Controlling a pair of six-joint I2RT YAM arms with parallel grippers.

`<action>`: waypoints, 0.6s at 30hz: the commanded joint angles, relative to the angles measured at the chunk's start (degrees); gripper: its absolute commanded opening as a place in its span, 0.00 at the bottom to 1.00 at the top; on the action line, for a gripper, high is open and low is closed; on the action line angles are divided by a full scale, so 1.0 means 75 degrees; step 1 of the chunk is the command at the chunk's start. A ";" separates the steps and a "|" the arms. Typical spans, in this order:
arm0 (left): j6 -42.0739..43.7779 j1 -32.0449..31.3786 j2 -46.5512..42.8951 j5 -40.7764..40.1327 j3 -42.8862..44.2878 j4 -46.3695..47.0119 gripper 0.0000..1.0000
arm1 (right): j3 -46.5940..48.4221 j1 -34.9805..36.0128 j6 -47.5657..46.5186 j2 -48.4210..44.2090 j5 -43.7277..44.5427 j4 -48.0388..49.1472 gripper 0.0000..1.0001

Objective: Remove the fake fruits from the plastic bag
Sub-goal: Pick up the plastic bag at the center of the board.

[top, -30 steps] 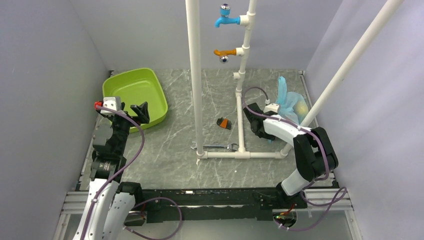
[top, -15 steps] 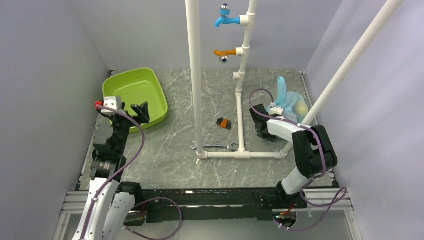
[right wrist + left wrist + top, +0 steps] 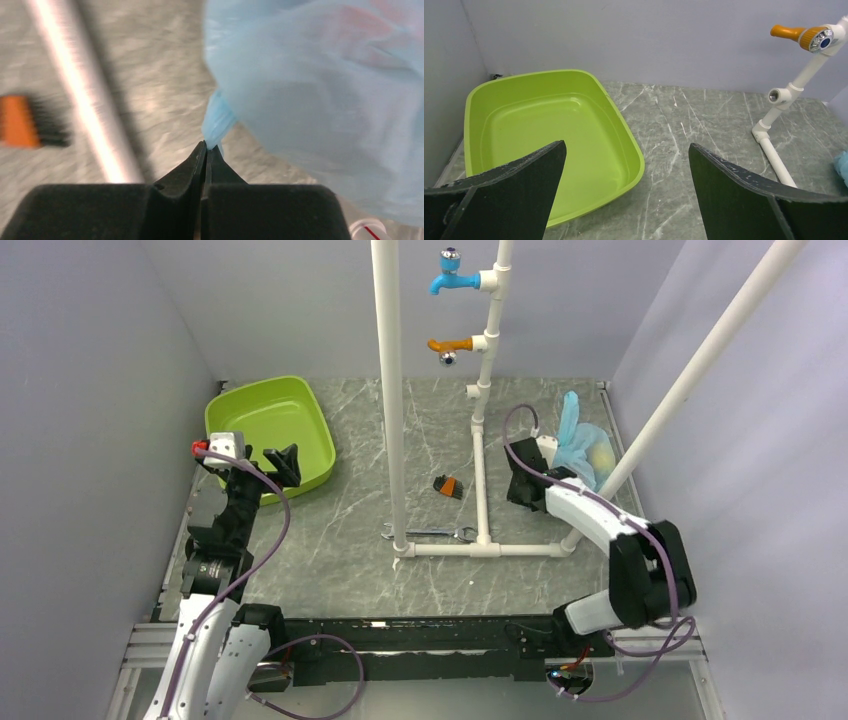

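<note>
Mid-frame in the right wrist view, your right gripper (image 3: 204, 148) is pinched shut on a fold of the thin, translucent light-blue plastic bag (image 3: 320, 90); your left gripper (image 3: 626, 150) gapes wide, empty.

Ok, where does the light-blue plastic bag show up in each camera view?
Top external: the plastic bag sits far back on the right side.
Left wrist: only a blue sliver of it shows at the right edge.
Right wrist: it fills the upper right, with a fold pinched in the shut right end effector.
Shared landmark: the white pipe frame.
</note>
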 commanded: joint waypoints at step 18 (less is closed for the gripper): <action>0.0022 -0.0040 0.0064 0.0304 0.0300 0.0062 0.99 | 0.1381 0.0324 -0.1577 -0.3678 -0.6088 0.0009 0.00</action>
